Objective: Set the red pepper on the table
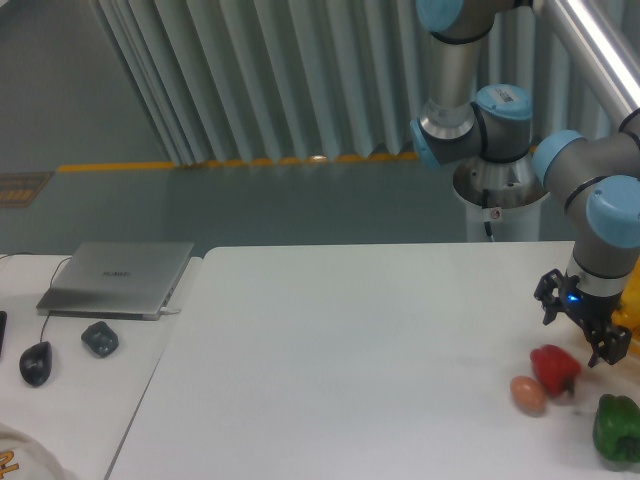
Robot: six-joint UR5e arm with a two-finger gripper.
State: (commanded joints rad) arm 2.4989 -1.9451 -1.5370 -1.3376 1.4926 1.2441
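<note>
The red pepper [555, 369] is falling towards the desk [360, 360] near its right edge, slightly blurred, just beside the brown egg [528, 394], which sits to its lower left; whether the two touch cannot be made out. The gripper [585, 338] hangs just above and to the right of the pepper, its jaws spread apart and holding nothing, with a small blue light glowing on its body. The green bell pepper [617, 428] rests near the right edge, below and to the right of the red one, clearly apart from it. A sliver of something yellow shows at the frame's right edge behind the arm. On the adjoining white surface to the left sit a closed laptop [118, 278], a black mouse [36, 362] and a small dark object [100, 338].
</note>
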